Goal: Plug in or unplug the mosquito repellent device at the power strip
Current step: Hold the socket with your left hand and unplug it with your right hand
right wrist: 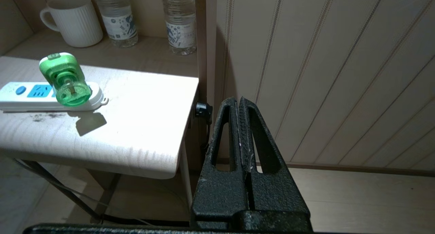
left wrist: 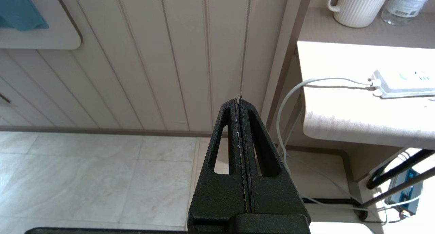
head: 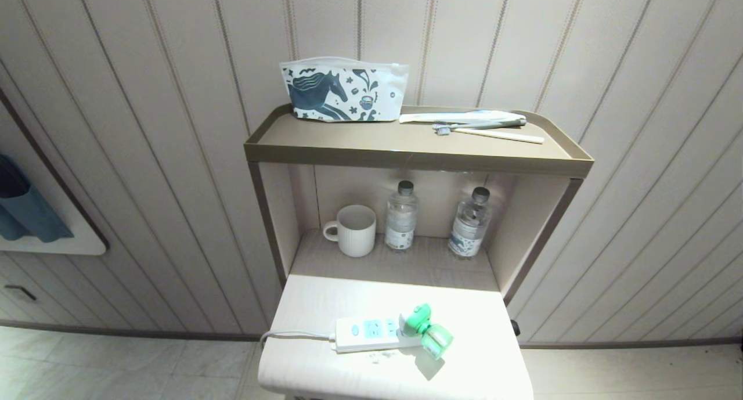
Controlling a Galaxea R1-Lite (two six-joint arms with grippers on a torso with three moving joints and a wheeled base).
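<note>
Idle and pressed shut, the left gripper (left wrist: 239, 100) hangs off the table's left edge, above a tiled floor (left wrist: 85, 179), empty. Likewise the right gripper (right wrist: 239, 101), fingers together and holding nothing, hangs off the right edge, beside the panelled wall (right wrist: 323, 74). Between them the pale table (head: 325, 371) carries the power strip (head: 371, 333) near its front edge, cord (head: 296, 334) trailing over the left edge. At the strip's right end sits the mosquito repellent device (head: 426, 328), plugged in, its green bottle tipped toward the front right corner. Behind, in an open shelf niche, stand a ribbed white mug (head: 355, 230) and two water bottles (head: 401, 216). On the top shelf (head: 406, 156) rest a horse-print pouch (head: 342, 90) and several toothbrushes (head: 482, 125).
</note>
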